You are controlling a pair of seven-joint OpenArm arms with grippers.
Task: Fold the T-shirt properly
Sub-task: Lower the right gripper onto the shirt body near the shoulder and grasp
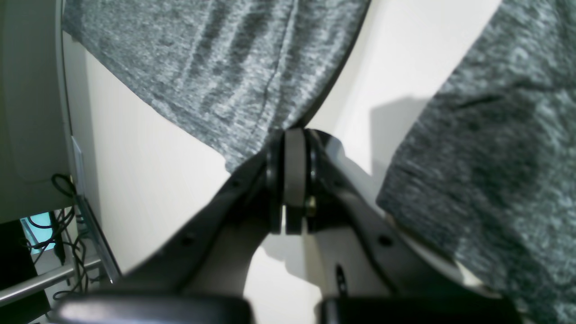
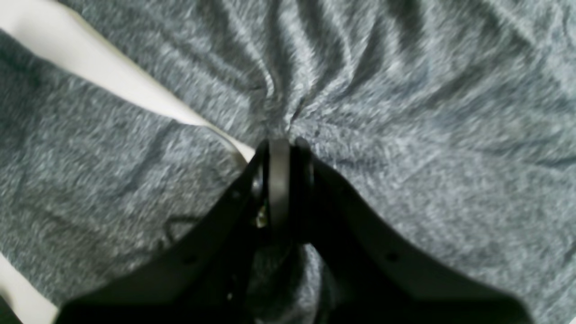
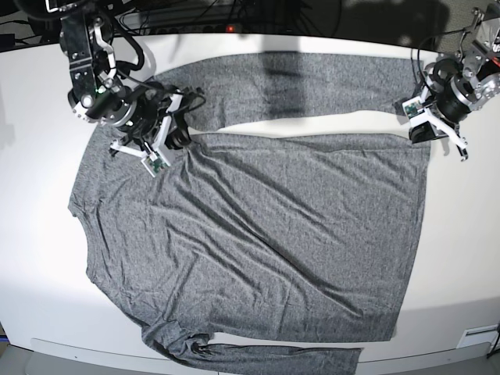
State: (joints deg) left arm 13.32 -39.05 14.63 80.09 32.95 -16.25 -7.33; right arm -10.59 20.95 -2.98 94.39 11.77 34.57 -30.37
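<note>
Both grippers, left gripper (image 1: 294, 135) and right gripper (image 2: 279, 144), pinch the T-shirt (image 3: 258, 234) closed at the body's far edge on the worktop (image 3: 31, 234), ready to lift and fold inward.

A: Where does the T-shirt (image 3: 258, 234) lie?

B: Spread flat across the middle of the surface (image 3: 461, 234), body toward the near edge, one sleeve stretched along the far edge, the other sleeve along the near edge.

A: And the two arms?

B: In the base view, the right gripper (image 3: 181, 129) sits at the far left, on the cloth where the far sleeve meets the body. The left gripper (image 3: 412, 117) sits at the far right, at the body's far right corner, just in front of the far sleeve's end.

A: Between sleeve and body?

B: A strip of bare surface.
</note>
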